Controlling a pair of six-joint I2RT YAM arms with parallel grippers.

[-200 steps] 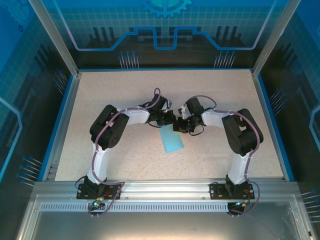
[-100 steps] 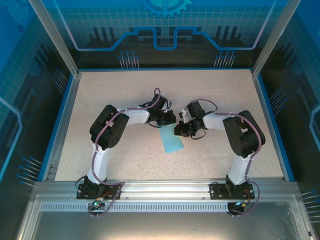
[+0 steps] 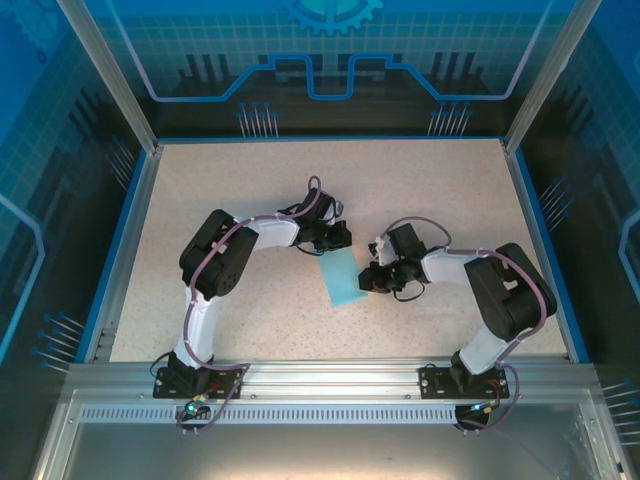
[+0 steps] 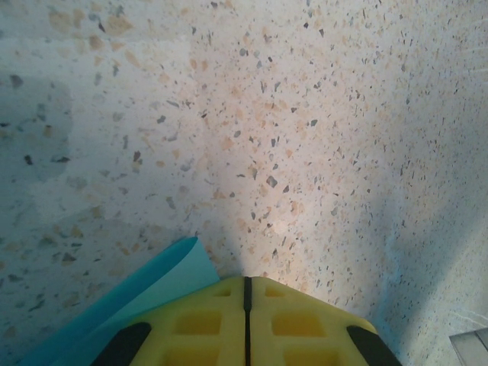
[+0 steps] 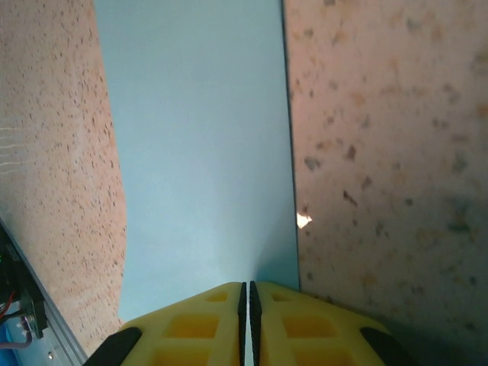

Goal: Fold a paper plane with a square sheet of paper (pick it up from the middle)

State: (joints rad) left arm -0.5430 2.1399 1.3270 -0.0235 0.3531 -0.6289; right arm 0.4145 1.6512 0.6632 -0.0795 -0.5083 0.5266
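Overhead, the light-blue sheet of paper (image 3: 340, 281) lies near the middle of the speckled tabletop (image 3: 230, 180), tilted, and reads as an oblong. Its far end disappears under the left gripper (image 3: 335, 240), so that edge is hidden. The right gripper (image 3: 368, 280) sits at the sheet's right edge. From this height neither pair of jaws can be made out. A blue rim (image 3: 128, 240) borders the table, and an aluminium rail (image 3: 330, 375) carrying both arm bases crosses its near side. Blue panels (image 3: 330, 50) printed with circuit-like lines close off the far and side walls.

At the left wrist, the left gripper (image 4: 245, 280) has its yellow fingers (image 4: 198, 324) pressed flat together, with only a dark seam between them. A corner of the paper (image 4: 130, 305) sticks out on their left and is cut off by the bottom edge. Whether it is pinched or merely lies beneath cannot be told. Soft shadow mottles the table beyond.

At the right wrist, the right gripper (image 5: 245, 286) also has its fingers together, with a hairline slit between them. The paper (image 5: 198, 137) spreads away from the tips to the top edge, unmarked, and its right edge runs straight. Whether the tips clamp its near edge is unclear. A small white fleck (image 5: 303, 220) lies on the table just beside that edge.
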